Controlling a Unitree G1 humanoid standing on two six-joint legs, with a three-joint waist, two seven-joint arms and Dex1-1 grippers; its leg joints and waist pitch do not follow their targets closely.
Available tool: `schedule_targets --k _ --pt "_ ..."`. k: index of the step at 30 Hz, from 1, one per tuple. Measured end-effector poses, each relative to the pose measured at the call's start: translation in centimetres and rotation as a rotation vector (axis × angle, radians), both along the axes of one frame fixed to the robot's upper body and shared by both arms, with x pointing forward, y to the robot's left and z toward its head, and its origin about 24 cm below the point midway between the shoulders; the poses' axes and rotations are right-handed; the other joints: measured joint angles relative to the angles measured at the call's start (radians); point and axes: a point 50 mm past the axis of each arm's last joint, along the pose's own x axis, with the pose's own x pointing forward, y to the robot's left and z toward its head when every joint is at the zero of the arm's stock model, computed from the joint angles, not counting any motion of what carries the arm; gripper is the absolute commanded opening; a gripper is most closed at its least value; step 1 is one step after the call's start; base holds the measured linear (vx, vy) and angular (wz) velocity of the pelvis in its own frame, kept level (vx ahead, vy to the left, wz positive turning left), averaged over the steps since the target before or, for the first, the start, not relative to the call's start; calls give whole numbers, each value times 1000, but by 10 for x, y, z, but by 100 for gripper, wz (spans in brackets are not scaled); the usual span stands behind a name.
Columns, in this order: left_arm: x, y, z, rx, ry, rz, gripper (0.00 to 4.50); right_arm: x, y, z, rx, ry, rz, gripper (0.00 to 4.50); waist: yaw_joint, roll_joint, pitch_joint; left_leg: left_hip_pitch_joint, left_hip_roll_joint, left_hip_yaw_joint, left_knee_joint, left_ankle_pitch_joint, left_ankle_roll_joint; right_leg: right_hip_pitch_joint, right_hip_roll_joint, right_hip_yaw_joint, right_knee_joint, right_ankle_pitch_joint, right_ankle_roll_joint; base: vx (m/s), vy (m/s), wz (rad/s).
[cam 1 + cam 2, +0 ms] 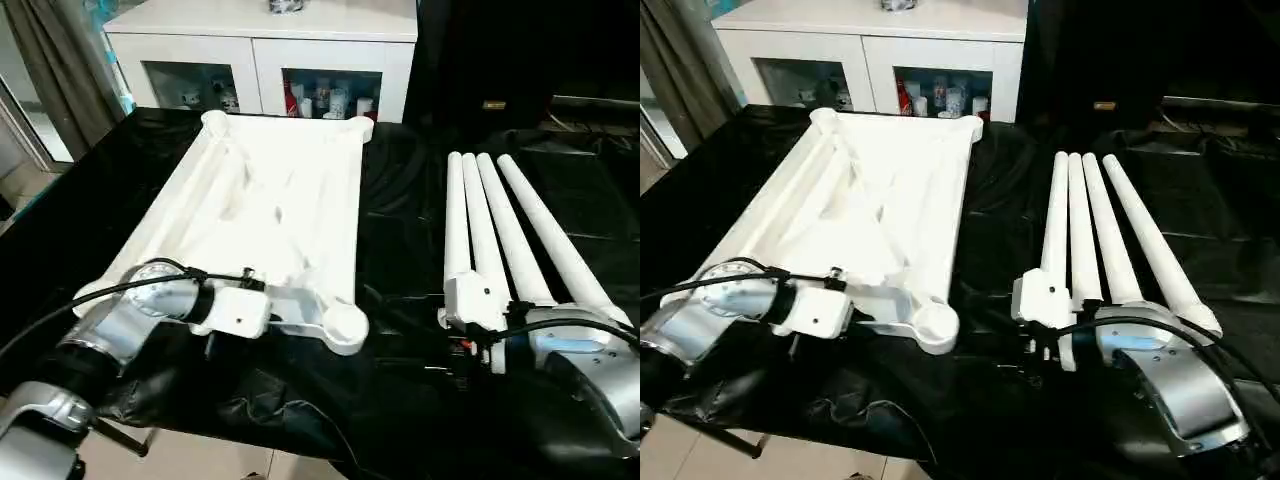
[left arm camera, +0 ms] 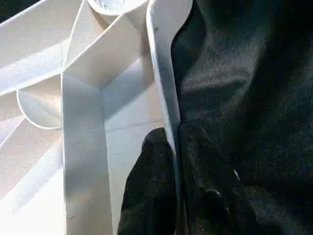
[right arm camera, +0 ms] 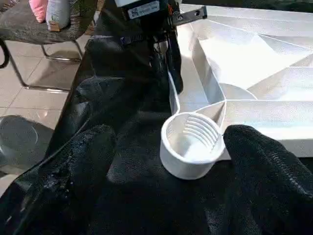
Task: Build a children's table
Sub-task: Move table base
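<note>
The white tabletop [image 1: 270, 215] lies underside up on the black-draped worktop [image 1: 410, 400], taking up its left half, with one short end toward the far edge and the other toward the near edge. Ribs cross its underside, and a round corner socket [image 3: 191, 143] at its near right corner rests on the black cloth.

The left gripper [image 2: 176, 161] sits at the near rim of the tabletop, left of that socket. Its jaws are closed narrowly on the thin rim wall, with 1 black finger inside the rim and 1 outside, over the cloth.

The 4 white legs [image 1: 505, 235] lie side by side on the right half of the worktop, close together at the far ends and fanning slightly apart toward the near edge, well apart from the tabletop.

The right gripper [image 3: 168, 161] hovers low near the worktop's near edge, between the legs and the tabletop. Its jaws are spread wide and hold nothing, and the corner socket lies beyond them.

Past the far edge stands a white cabinet [image 1: 262, 40] with glass doors.
</note>
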Motion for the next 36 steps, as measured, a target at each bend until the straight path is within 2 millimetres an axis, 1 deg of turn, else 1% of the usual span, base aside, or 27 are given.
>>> schedule_targets --k 9,14,18,21,22,24,26,28,31,32,33,35,36 --pt "4 18 3 36 -28 70 1 0 4 -4 0 -9 5 398 -3 0 0 -1 0 0 0 0 0 -2 0 0 0 0 0 0 0 0" --pt "3 27 3 15 -7 127 1 7 7 -1 9 -27 -5 398 0 0 0 -1 0 0 0 0 0 -2 0 0 0 0 -1 0 0 0" --pt "0 29 1 -24 20 154 1 9 9 -1 17 -34 -6 398 6 -1 0 -1 0 0 0 0 1 -3 0 -1 0 -1 -2 0 0 0" --pt "0 24 -1 -55 23 149 1 13 10 -3 21 -28 -14 398 9 -2 0 -1 0 0 0 1 2 -3 0 0 0 -1 -2 0 0 0" --pt "0 22 -2 -64 21 147 36 14 11 -3 25 -31 -13 398 10 -3 0 -1 0 1 0 1 2 -3 0 0 1 -1 -2 0 0 0" --pt "0 19 -3 -76 17 149 36 15 12 -1 29 -39 -10 398 16 -5 -1 0 0 1 0 1 2 -3 0 0 1 -1 -2 0 0 0" --pt "1 16 -3 -92 20 152 84 15 12 -1 29 -40 -14 398 22 -7 -1 0 0 1 0 1 2 -3 -1 0 1 -1 -2 0 0 0" --pt "2 14 -3 -114 17 161 89 15 12 -1 30 -40 -16 398 26 -9 -1 0 0 2 0 1 2 -3 -1 0 1 -1 -2 0 0 0" --pt "3 15 3 -156 -2 179 125 16 12 0 38 -43 -20 398 30 -11 -1 0 0 2 0 1 2 -3 -1 0 1 -1 -2 0 0 0" --pt "3 16 6 -181 -3 190 125 16 12 1 41 -42 -23 398 30 -11 -1 0 0 2 0 1 2 -3 -1 0 2 -1 -2 0 0 0" --pt "1 18 11 -214 -10 192 125 16 11 2 57 -29 -30 398 30 -12 -1 0 1 2 0 1 1 -3 -1 0 2 -1 -2 0 0 0" --pt "-3 22 26 -285 -13 202 125 19 4 9 111 -7 -71 398 31 -20 2 0 1 2 0 1 0 -3 -1 0 4 -2 -2 0 0 0" --pt "-3 23 30 -302 -14 209 125 20 2 12 127 -11 -88 398 32 -22 1 0 1 2 0 2 -2 -3 0 0 4 -2 -2 0 0 0"
